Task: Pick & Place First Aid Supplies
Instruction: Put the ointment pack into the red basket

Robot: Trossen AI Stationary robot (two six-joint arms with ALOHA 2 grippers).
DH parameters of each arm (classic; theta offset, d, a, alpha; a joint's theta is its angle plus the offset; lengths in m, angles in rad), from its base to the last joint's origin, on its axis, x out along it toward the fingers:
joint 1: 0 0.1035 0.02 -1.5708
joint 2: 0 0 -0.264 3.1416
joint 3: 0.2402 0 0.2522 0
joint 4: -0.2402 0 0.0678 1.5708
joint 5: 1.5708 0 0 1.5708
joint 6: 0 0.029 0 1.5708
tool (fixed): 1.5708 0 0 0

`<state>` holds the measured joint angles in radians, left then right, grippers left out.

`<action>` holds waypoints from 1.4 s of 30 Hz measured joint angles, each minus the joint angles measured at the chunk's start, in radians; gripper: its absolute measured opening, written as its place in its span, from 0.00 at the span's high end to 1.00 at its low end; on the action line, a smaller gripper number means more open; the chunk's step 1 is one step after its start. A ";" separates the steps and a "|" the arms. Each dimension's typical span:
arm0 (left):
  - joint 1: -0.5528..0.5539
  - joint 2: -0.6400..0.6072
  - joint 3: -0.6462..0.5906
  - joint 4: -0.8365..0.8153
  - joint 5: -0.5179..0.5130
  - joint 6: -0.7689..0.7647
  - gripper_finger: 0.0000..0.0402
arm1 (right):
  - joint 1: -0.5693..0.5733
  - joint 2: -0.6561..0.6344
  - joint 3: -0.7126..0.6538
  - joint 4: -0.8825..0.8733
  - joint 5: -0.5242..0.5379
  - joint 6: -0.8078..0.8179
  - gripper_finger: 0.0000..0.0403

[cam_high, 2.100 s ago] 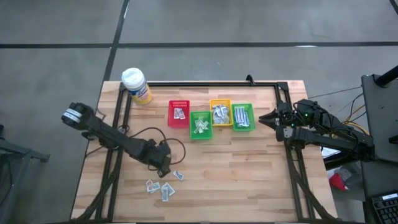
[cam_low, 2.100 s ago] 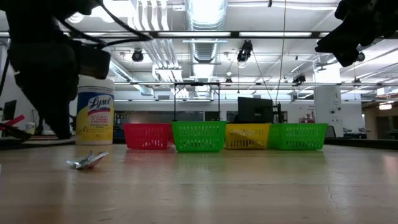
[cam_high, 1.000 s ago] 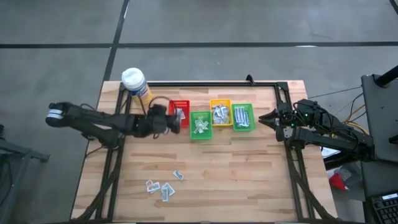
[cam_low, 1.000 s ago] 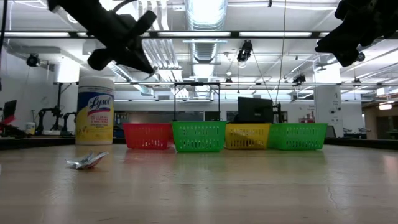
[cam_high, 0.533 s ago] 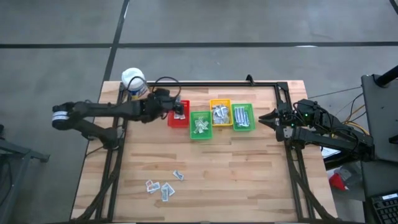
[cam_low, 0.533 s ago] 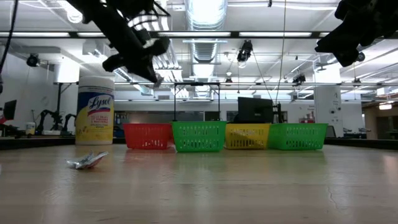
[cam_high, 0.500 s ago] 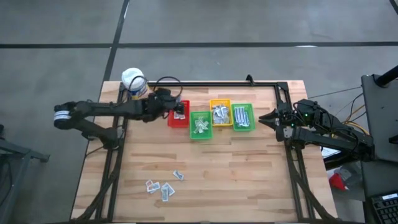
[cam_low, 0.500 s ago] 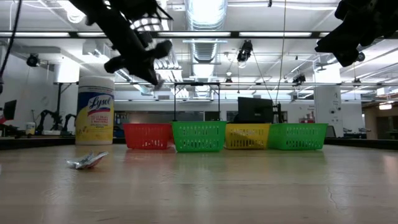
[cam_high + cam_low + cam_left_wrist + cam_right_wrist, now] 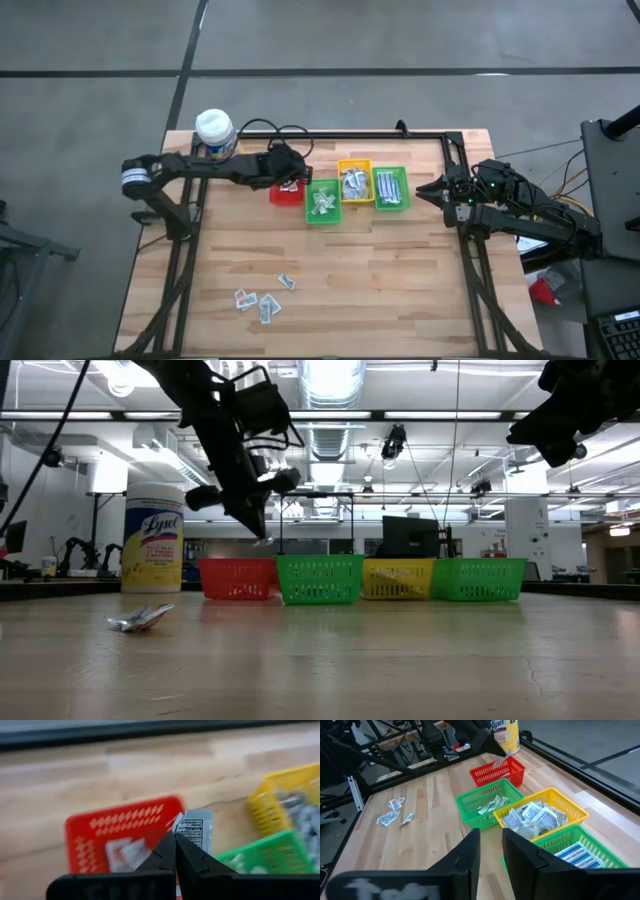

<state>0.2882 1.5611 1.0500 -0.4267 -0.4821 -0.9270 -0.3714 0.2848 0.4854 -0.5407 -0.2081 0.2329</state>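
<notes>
The left wrist view shows what the left jaws (image 9: 175, 840) grip: a small silvery packet (image 9: 194, 831), pinched by its edge at the closed tips, hanging above the red bin (image 9: 120, 842) beside a green bin. From above, the packet is hidden under the arm, over the red bin (image 9: 290, 185). The right jaws (image 9: 428, 190) wait past the green bins (image 9: 390, 188), parted around nothing. Five loose packets (image 9: 262, 300) lie on the wooden bench (image 9: 400, 290). The low view shows a workshop ceiling with ducts and lights behind a wipes bottle (image 9: 152, 538).
</notes>
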 joint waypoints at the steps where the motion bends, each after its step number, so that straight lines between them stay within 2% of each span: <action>1: 0.000 0.005 0.002 -0.023 0.003 -0.020 1.00 | 0.000 0.000 0.000 0.000 0.000 0.000 0.80; 10: -0.005 0.011 0.002 -0.284 0.029 -0.194 1.00 | 0.000 0.000 0.000 0.000 0.000 0.000 0.79; 20: -0.005 0.057 -0.001 -0.213 0.009 -0.237 1.00 | 0.000 0.000 0.000 0.000 0.000 0.000 0.83; 34: 0.003 0.229 0.084 -0.206 -0.014 -0.227 1.00 | 0.000 0.000 0.000 0.000 0.000 0.000 0.79; 42: 0.003 0.253 0.087 -0.167 -0.009 -0.226 1.00 | 0.000 0.000 0.000 0.000 0.000 0.000 0.80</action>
<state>0.2909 1.8137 1.1366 -0.5938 -0.4914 -1.1525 -0.3714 0.2848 0.4854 -0.5410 -0.2077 0.2329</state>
